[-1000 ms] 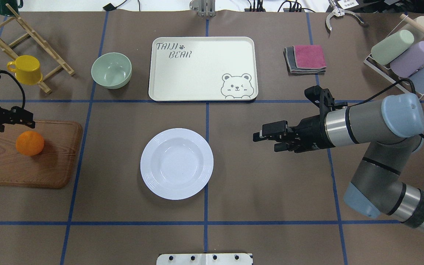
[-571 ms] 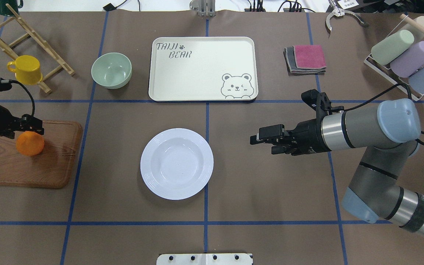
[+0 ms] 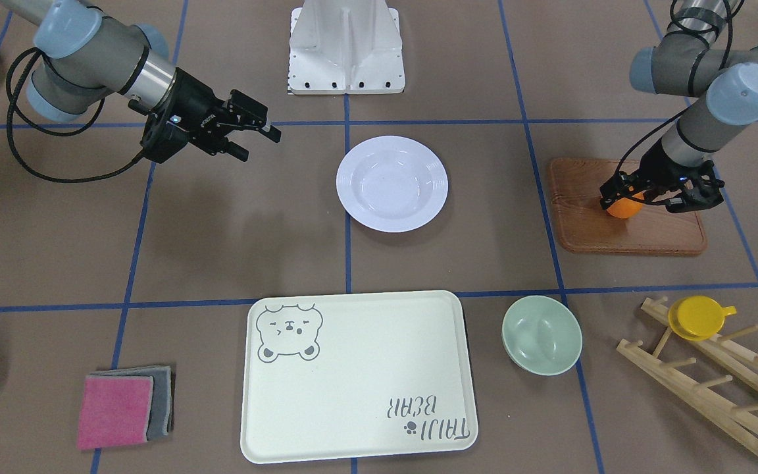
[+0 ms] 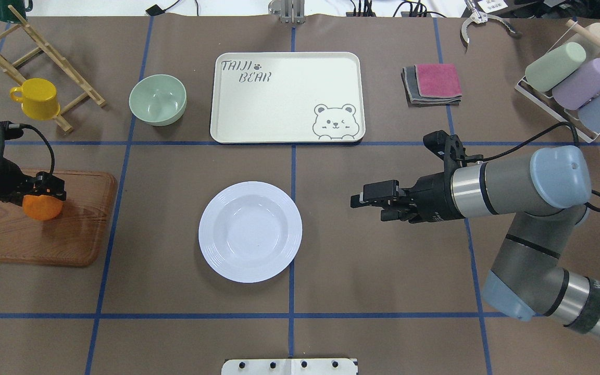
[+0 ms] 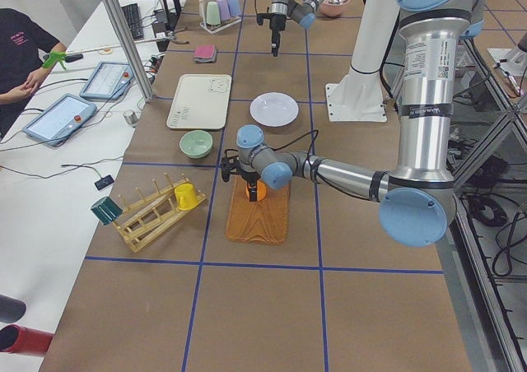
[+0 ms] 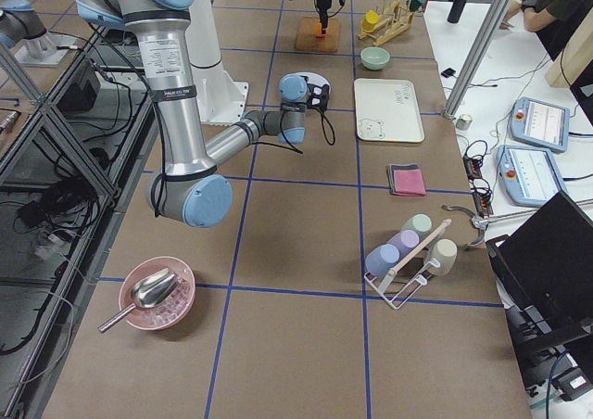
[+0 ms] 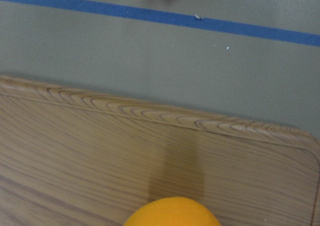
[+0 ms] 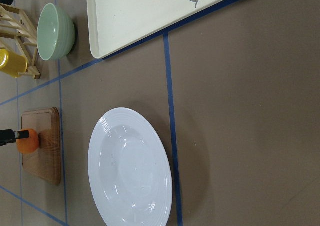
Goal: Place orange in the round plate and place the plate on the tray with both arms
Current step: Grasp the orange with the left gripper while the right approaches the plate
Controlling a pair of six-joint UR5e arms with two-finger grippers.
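Observation:
The orange [image 4: 42, 207] sits on a brown wooden board [image 4: 39, 237] at the table's left. My left gripper [image 4: 46, 188] hangs directly over it, open, fingers spread to either side and hiding its top. In the front view the orange [image 3: 624, 209] peeks out below the left gripper [image 3: 659, 196]. The left wrist view shows the orange [image 7: 172, 213] at the bottom edge, no fingers visible. The white round plate [image 4: 250, 232] lies empty at the table's centre. My right gripper [image 4: 369, 207] is open, a short way to its right, above the table. The cream tray [image 4: 284, 104] lies empty behind the plate.
A pale green bowl [image 4: 158, 99] stands left of the tray. A yellow cup [image 4: 37, 98] hangs on a wooden rack [image 4: 45, 49] at the far left. Folded cloths [image 4: 433, 83] and a rack of pastel cups [image 4: 571, 83] sit at the far right.
My left gripper has moved right and down onto the orange, now covering its top. The right arm has crept slightly left toward the plate.

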